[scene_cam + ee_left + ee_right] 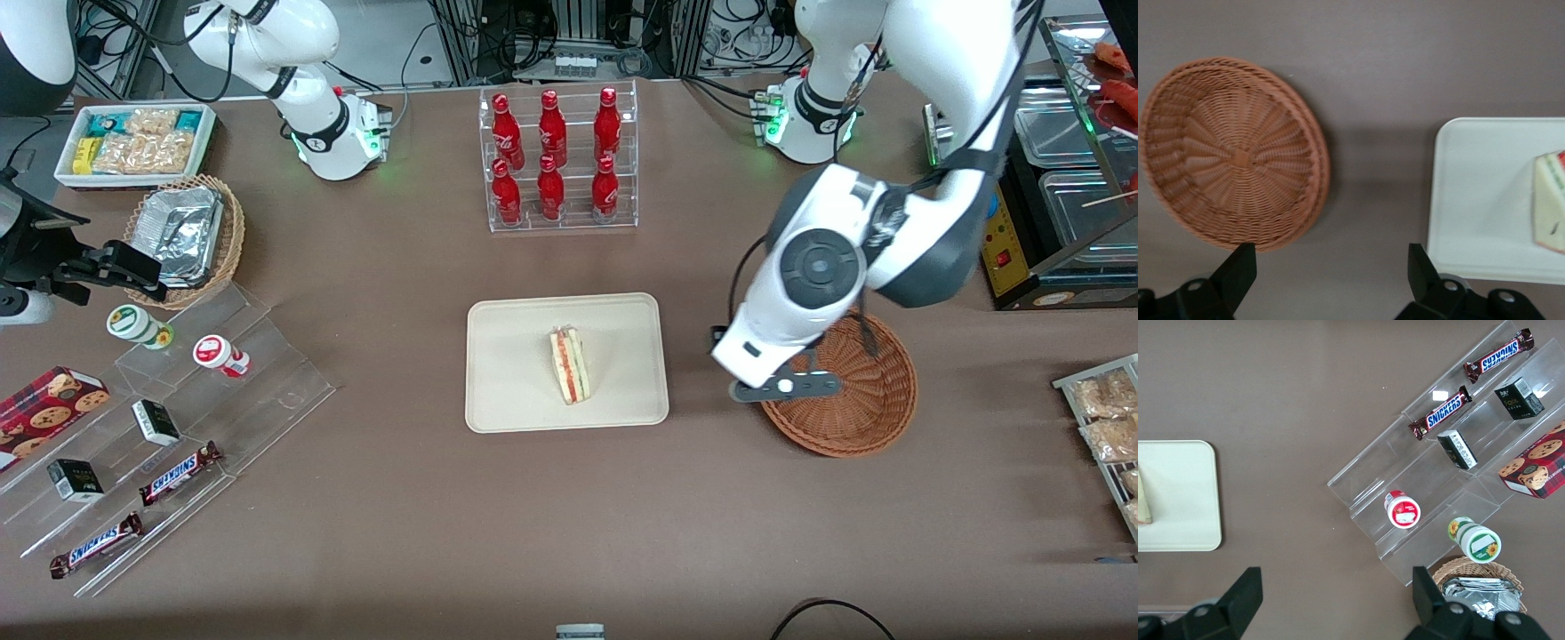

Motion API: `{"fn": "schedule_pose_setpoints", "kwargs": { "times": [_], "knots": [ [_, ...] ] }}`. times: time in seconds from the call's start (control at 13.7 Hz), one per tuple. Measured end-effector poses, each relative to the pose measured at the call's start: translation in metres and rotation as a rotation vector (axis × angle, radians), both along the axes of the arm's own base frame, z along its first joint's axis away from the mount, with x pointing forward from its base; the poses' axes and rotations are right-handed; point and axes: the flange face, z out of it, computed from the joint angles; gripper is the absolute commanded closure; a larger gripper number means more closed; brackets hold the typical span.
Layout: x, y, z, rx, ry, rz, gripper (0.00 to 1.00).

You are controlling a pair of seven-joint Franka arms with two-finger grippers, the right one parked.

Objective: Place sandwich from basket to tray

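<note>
The sandwich [570, 364] lies on the cream tray [516, 356], a pale wedge with red, orange and green layers along its cut edge. The reddish-brown wicker basket [862, 400] is empty and stands beside the tray, toward the working arm's end. My left gripper [749, 373] hangs above the table between the basket and the tray, at the basket's rim. In the left wrist view the gripper [1331, 255] is open and empty over bare table, with the basket [1235, 153] on one side and the tray [1485, 200] with the sandwich [1550, 200] on the other.
A clear rack of red bottles [558, 160] stands farther from the front camera than the tray. A clear stepped shelf [267, 391] with snacks, a tan foil basket [229, 233] and a white snack bin [206, 133] lie toward the parked arm's end. Snack trays [1107, 427] lie toward the working arm's end.
</note>
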Motion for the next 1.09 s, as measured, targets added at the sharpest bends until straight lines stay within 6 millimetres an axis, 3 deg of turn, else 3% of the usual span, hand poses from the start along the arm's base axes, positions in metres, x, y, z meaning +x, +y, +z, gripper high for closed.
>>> {"fn": "schedule_pose_setpoints", "kwargs": {
  "times": [0.36, 0.73, 0.88, 1.09],
  "knots": [
    [0.002, 0.090, 0.037, -0.048, 0.094, -0.105, 0.00],
    [-0.022, 0.199, 0.096, -0.102, 0.173, -0.198, 0.00],
    [-0.035, 0.221, 0.115, -0.110, 0.187, -0.199, 0.00],
    [-0.048, 0.223, 0.135, -0.106, 0.191, -0.197, 0.00]
  ]
}}
